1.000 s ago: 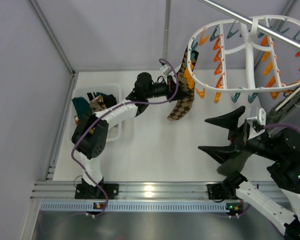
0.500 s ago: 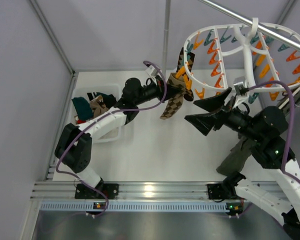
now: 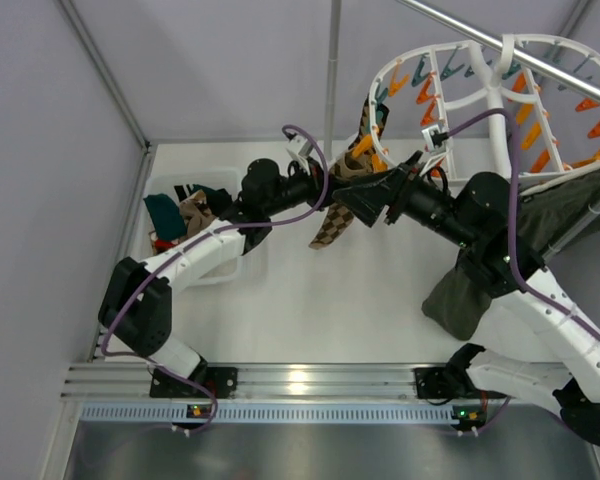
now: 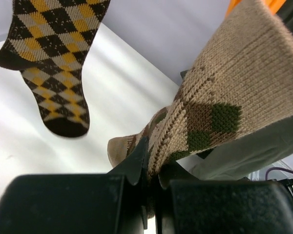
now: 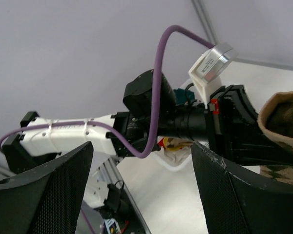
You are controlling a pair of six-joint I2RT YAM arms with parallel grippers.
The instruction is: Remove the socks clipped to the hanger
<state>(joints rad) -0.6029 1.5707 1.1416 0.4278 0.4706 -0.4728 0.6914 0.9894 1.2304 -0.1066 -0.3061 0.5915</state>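
Far left on the tabletop (image 3: 310,320): a white bin (image 3: 166,180), with a teal sock (image 3: 162,212) and a brown sock (image 3: 193,212) lying inside. Reaching from beside the bin toward mid-scene, the left arm (image 3: 205,245), with a purple cable looped over its wrist. At its end, the left tool (image 3: 332,186) (image 4: 151,161), clamped tight on the upper part of a tan sock (image 4: 219,97) knitted with brown and green diamonds. Pinched between the two black fingers in the left wrist view, fabric stretched up and to the right toward a bit of orange at the top corner. Cannot tell from there whether a clip holds that upper end.

Left of it in the same view, an argyle sock (image 4: 53,58) in brown and yellow, toe down, touching no finger. From above, hanging off the left rim of the hanger (image 3: 497,110), just beside both tools.

Next, the right tool (image 3: 365,203) (image 5: 141,146), pointed leftward and nearly nose to nose with the left tool, jaws apart and gripping nothing. Between its fingers in the right wrist view, only the left arm's wrist, with the tan sock at the right edge beside one finger.

Farther right, the hanger itself: a white oval frame, tilted, hooked over a metal rail (image 3: 540,60), orange and teal clips (image 3: 427,90) dangling round its rim. Bottom right, beneath the right arm, a dark green garment (image 3: 465,295).
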